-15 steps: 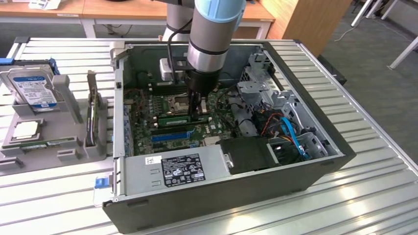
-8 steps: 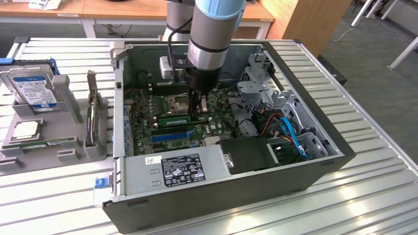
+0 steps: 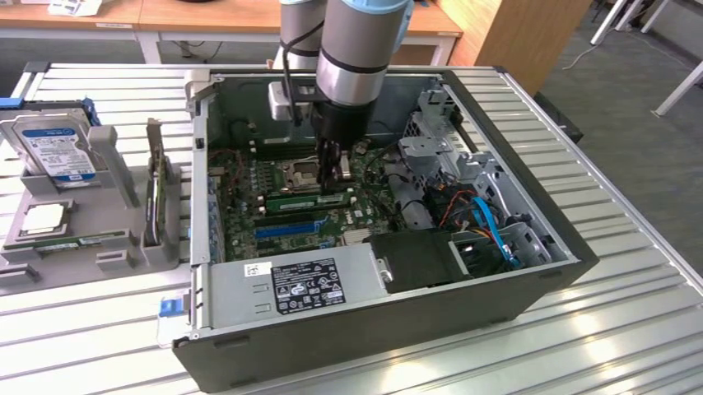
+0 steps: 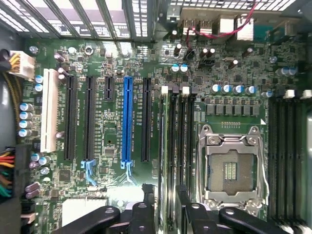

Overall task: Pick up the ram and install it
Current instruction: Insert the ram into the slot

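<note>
**A:** What is biggest here?
**B:** The slatted metal counter [image 3: 615,329]. On it sits an open computer case [image 3: 384,329], with the motherboard [image 4: 112,146] facing up.
**A:** And the arm?
**B:** The arm [image 3: 357,58] reaches straight down into the case, over the middle of the board.
**A:** Anything beside the case?
**B:** A hard drive [image 3: 49,148] with a blue-white label leans in a grey holder at the exterior view's left.
**A:** The hand?
**B:** The hand [image 4: 165,192] is released. Its fingers are only a little apart and grasp nothing.
**A:** Where is the ram?
**B:** The ram [image 3: 311,199] stands on edge in a memory slot just beside the processor socket [image 4: 229,168], below the hand and in line with the gap between the fingers. I can't tell whether they touch it.
</note>
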Robot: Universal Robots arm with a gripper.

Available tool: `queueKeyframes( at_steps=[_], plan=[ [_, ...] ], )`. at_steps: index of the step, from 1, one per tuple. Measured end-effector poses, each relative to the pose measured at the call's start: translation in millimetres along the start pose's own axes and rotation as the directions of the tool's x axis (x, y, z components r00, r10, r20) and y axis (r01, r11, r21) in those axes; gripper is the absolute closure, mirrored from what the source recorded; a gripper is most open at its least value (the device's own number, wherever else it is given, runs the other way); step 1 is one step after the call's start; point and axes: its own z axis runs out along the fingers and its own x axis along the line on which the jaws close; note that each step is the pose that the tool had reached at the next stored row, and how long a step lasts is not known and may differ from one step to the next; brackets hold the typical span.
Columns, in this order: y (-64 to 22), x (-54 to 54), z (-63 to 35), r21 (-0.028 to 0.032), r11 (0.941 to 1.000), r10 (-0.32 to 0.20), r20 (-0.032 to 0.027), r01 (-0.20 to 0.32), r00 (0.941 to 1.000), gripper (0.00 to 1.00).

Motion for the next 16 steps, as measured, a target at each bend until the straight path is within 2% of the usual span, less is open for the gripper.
queueKeyframes(
  at_steps=[9, 16],
  plan=[
    [1.0, -0.9, -24.0, -0.0001, 1.0000, 0.000, -0.0005, 0.000, 1.0000, 0.69],
    [1.5, -1.6, -38.9, 0.0000, 1.0000, 0.000, -0.0021, 0.000, 1.0000, 0.69]
  ],
)
